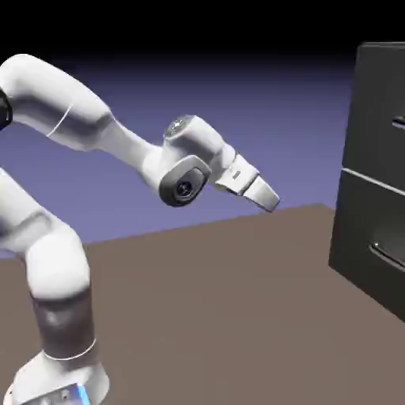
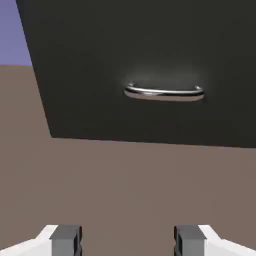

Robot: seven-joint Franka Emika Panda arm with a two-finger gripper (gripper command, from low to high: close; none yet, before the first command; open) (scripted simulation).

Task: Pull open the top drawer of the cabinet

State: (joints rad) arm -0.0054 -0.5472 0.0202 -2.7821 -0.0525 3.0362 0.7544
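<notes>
The cabinet (image 1: 370, 73) is a tall, nearly black box at the right edge of the exterior view. Its top drawer (image 1: 378, 107) is flush with the front. Only the tip of the drawer's silvery handle (image 1: 399, 123) shows before the frame cuts it off. My gripper (image 1: 271, 199) hangs in the air well left of the cabinet, pointing down and to the right, touching nothing. In the hand view my gripper (image 2: 127, 245) is open, with only table between the grey fingertips (image 2: 66, 239). Ahead lies a bar handle (image 2: 164, 91) near the cabinet's bottom edge, on the lower drawer.
The lower drawer (image 1: 365, 237) carries its own bar handle (image 1: 387, 257). The brown table (image 1: 237, 316) stretches between the arm's base and the cabinet's foot. Behind is the blue-violet backdrop.
</notes>
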